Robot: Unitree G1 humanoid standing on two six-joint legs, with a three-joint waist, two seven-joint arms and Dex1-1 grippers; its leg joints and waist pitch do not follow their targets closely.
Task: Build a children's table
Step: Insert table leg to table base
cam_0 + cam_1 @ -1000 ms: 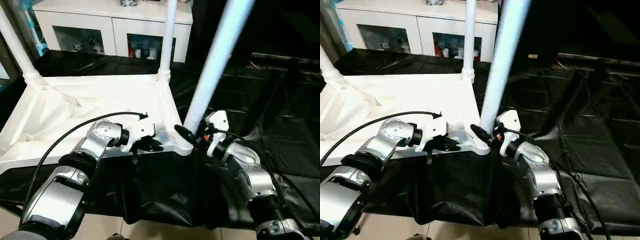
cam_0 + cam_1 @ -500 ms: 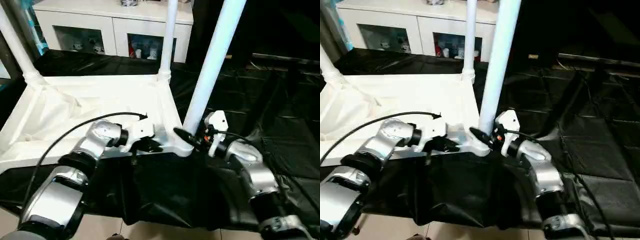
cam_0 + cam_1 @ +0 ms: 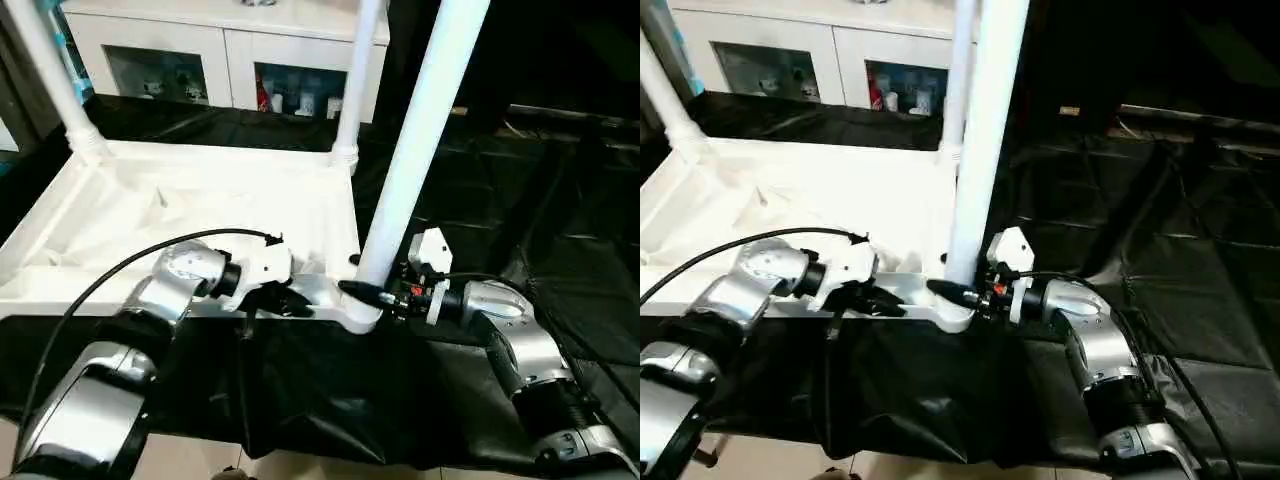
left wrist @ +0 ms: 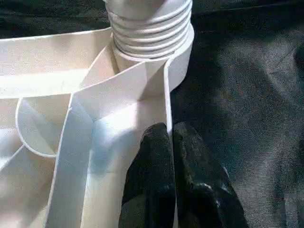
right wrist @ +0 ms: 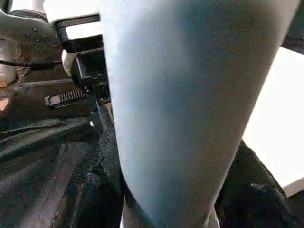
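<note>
Left gripper (image 4: 173, 156): fingers pressed together on the near rim of the upturned white plastic children's table (image 3: 200, 200).
Right gripper (image 3: 372, 292): clamped round the white tubular leg (image 3: 420, 130) at the near right corner socket.
Black-draped table (image 3: 560, 200): carries it all.

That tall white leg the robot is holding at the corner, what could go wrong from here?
The right gripper clasps the near leg low down at its corner socket, with most of the leg towering above, so the leg might lean or bind if it is not fully seated. The left gripper, shut on the table top's rim, helps steady the upturned top near the work table's edge; if it slips, the top could slide.
</note>
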